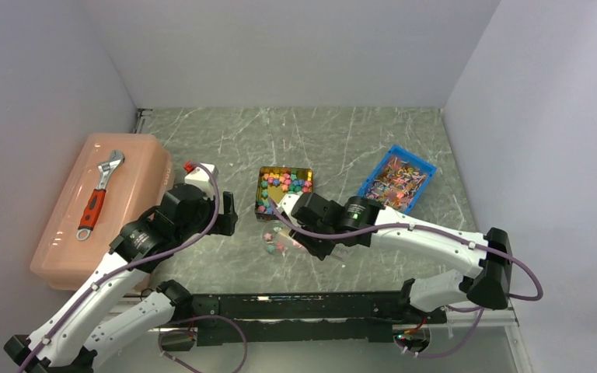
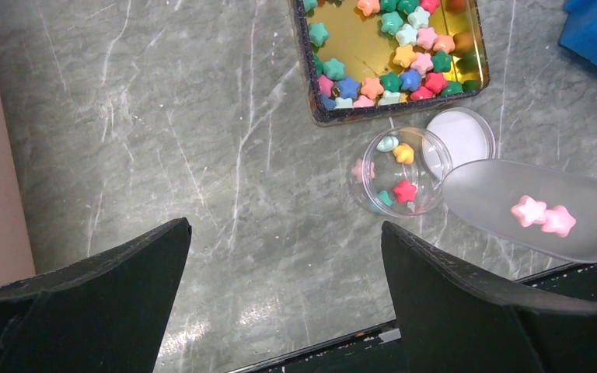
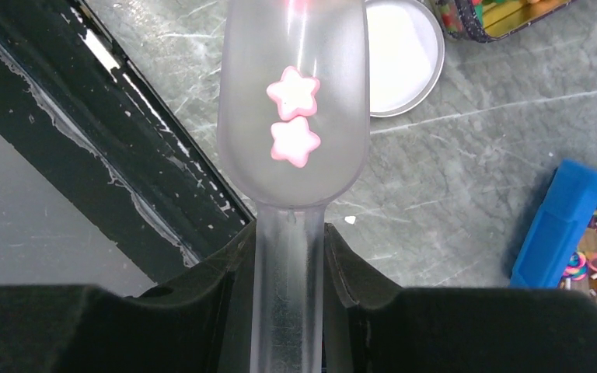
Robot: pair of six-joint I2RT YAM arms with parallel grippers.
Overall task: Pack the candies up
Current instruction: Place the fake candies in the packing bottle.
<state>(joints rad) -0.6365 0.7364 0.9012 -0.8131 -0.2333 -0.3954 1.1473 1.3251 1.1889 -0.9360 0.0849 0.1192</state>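
Observation:
Star-shaped candies (image 2: 392, 74) in mixed colours lie in a gold tin (image 2: 478, 54), also in the top view (image 1: 284, 189). In front of it stands a small clear jar (image 2: 400, 172) with a few candies, its white lid (image 2: 462, 134) beside it. My right gripper (image 3: 289, 249) is shut on the handle of a clear scoop (image 3: 294, 70), which holds two pink candies (image 3: 294, 116) just right of the jar. The scoop also shows in the left wrist view (image 2: 497, 194). My left gripper (image 2: 284, 256) is open and empty over bare table, left of the jar.
A blue bin (image 1: 398, 179) of colourful sweets stands right of the tin. A pink lidded box (image 1: 124, 225) with a wrench (image 1: 97, 194) on it sits at the left. The black front rail (image 1: 303, 299) is close.

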